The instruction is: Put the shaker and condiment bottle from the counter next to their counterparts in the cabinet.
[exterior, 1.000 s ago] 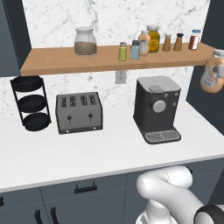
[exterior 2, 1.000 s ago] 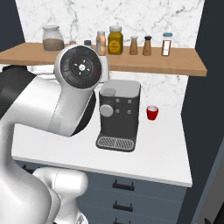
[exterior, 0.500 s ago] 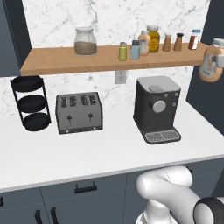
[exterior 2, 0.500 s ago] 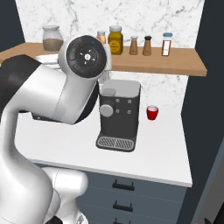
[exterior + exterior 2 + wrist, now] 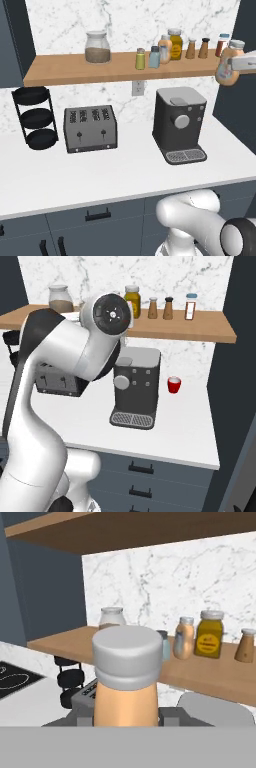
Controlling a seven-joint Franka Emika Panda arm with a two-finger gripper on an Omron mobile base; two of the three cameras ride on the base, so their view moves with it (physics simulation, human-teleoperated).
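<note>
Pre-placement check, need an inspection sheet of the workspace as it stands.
Surface: white counter, dark drawers below.
Job's things: shaker stands on the cabinet shelf beside the pale blue shaker; condiment bottle is held in the air in front of the shelf, not yet beside the orange counterpart bottle.
Clutter: toaster, coffee machine, black tiered stand, red cup on the counter; glass jar, amber jar, two brown shakers, red-labelled spice bottle on the shelf.
Grippers: gripper shut on the condiment bottle.
Cables: nothing seen.
Surroundings: marble wall, wall outlet.
</note>
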